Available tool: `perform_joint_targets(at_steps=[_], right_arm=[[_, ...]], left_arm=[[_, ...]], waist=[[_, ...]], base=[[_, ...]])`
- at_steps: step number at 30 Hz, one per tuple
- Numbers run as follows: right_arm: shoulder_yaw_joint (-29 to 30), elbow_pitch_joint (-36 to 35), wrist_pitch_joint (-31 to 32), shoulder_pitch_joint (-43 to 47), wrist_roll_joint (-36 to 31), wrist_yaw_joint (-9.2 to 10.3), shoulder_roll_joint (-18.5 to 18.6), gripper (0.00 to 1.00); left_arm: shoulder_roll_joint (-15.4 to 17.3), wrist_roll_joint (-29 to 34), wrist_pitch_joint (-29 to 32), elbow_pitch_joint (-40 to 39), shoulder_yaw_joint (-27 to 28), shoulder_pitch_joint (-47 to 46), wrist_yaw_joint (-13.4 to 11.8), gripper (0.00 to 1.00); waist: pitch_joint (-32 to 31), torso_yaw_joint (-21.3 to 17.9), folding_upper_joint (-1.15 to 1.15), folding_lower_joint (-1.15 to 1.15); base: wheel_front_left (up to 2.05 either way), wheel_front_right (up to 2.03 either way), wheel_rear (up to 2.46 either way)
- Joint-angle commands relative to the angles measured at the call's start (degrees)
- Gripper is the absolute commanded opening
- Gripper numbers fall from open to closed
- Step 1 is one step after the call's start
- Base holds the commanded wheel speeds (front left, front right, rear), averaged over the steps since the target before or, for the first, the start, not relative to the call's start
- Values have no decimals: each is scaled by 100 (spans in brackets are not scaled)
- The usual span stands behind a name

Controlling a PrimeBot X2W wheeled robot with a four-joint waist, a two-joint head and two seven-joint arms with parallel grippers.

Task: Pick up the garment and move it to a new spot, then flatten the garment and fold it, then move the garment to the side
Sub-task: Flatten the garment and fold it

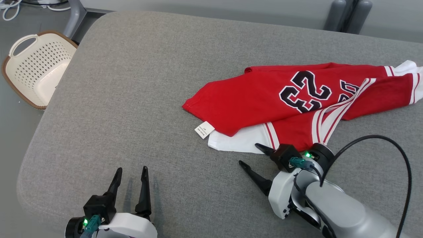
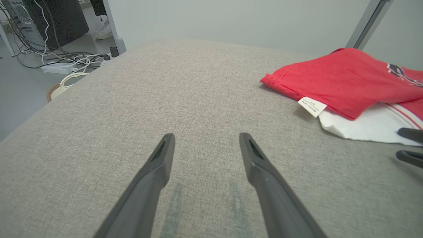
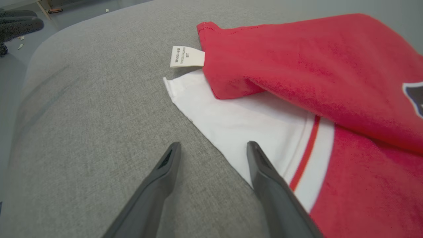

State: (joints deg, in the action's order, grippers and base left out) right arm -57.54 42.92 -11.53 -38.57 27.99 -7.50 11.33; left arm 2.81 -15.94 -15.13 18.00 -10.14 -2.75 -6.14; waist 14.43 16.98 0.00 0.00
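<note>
Right gripper (image 1: pixel 248 153) spread beside garment (image 1: pixel 251 102) hem, basket (image 1: pixel 39 79) far left

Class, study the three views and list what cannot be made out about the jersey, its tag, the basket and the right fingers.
1. The jersey: right end cut off by the head view's edge; lettering beside the number hidden under a striped fold.
2. The tag: print too small in all views.
3. The basket: one side hidden behind the table, head view.
4. The right fingers: touching the jersey or above it, right wrist view cannot tell.
</note>
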Motion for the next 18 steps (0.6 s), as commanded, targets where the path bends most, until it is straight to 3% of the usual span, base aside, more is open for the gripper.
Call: perform_joint_targets(at_steps=[1, 11, 12, 13, 14, 15, 16, 17, 18], right_arm=[[-28, 27, 40, -59, 39, 2, 6, 100], [-423, 852, 132, -453, -130, 2, -329, 100], [-445, 967, 151, -485, -152, 2, -357, 95], [-466, 1077, 197, -506, -178, 2, -382, 86], [-462, 1194, 234, -513, -171, 2, -408, 66], [-464, 1285, 246, -517, -167, 2, -421, 42], [-478, 1377, 251, -508, -166, 2, -433, 9], [-486, 1455, 253, -489, -146, 2, -435, 0], [-504, 1512, 226, -475, -132, 2, -434, 0]], left_arm=[[21, -20, 1, -3, 5, -5, -36, 100], [20, -99, 1, -30, -71, -73, -63, 100], [21, -109, 1, -26, -82, -96, -61, 100], [21, -115, 1, -22, -95, -114, -62, 100], [21, -121, 1, -25, -106, -126, -69, 100], [21, -128, 1, -30, -117, -135, -77, 100], [21, -131, 1, -31, -123, -138, -84, 100], [21, -140, 1, -30, -122, -134, -93, 100], [21, -147, 1, -28, -117, -133, -102, 100]], waist=[[-1, 20, 0, 0], [68, 125, 0, 0], [78, 134, 0, 0], [85, 145, 0, 0], [88, 156, 0, 0], [92, 166, 0, 0], [90, 174, 0, 0], [87, 176, 0, 0], [83, 173, 0, 0]], base=[[0, 0, 0], [0, 0, 0], [0, 0, 0], [0, 0, 0], [0, 0, 0], [0, 0, 0], [0, 0, 0], [0, 0, 0], [0, 0, 0]])
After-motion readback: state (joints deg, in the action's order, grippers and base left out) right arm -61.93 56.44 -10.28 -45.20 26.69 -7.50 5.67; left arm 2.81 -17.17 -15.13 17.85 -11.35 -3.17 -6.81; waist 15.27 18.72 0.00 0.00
